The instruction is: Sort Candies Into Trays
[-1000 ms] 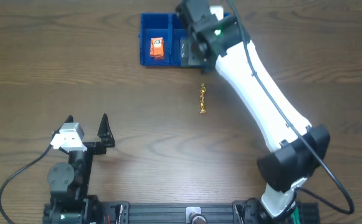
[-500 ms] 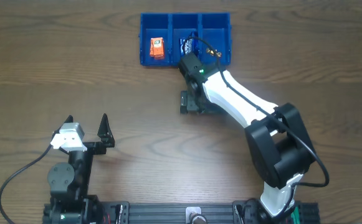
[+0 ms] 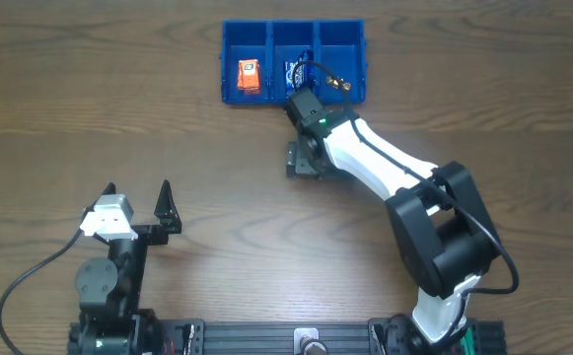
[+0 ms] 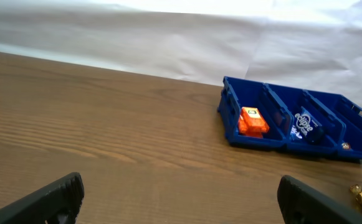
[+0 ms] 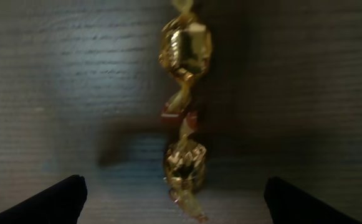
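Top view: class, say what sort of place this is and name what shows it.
Likely a robot test bench: a left arm and right arm on a rail at a wood-grain table, a blue sorting tray, a white sheet behind.

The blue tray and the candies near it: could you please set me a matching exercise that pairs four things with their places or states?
Things:
1. orange candy
2. blue-wrapped candy
3. gold candies
4. left pincer

Places or states:
A. middle compartment of the blue tray
B. on the table, under the open right pincer
C. open, over bare table near its own arm's base
D. the tray's left compartment in the top view

Pairs: 1-D, 2-A, 3-B, 4-C.
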Robot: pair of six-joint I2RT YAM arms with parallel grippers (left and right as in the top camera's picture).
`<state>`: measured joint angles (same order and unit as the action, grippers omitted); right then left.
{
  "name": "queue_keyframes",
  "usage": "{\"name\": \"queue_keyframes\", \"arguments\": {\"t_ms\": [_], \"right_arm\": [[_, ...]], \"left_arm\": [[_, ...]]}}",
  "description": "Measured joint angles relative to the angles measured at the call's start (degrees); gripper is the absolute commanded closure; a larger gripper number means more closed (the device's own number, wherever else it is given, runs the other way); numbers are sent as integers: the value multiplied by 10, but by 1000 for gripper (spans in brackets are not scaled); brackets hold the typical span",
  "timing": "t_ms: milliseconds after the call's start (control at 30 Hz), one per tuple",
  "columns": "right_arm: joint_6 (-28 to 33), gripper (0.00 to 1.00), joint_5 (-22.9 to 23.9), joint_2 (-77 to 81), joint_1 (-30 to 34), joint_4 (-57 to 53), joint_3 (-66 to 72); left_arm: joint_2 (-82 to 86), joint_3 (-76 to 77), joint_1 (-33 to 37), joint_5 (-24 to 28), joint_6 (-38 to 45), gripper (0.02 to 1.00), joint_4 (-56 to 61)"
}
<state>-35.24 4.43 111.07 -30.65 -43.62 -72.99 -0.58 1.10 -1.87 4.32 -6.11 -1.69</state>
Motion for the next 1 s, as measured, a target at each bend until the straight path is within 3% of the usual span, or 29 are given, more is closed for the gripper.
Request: {"name": "queue_keyframes", "arguments": {"t_ms": [400,667,900,1000], "right_arm": [[0,123,10,2,13,22,0],[7,205,10,11,13,28,0],[10,294,9,20,13,29,0],[12,397,5,25,13,31,0]], "left_arm": [[0,0,0,0,0,20,0],[0,0,0,0,0,20,0],[0,0,0,0,0,20,0],[0,0,0,0,0,20,0]]}}
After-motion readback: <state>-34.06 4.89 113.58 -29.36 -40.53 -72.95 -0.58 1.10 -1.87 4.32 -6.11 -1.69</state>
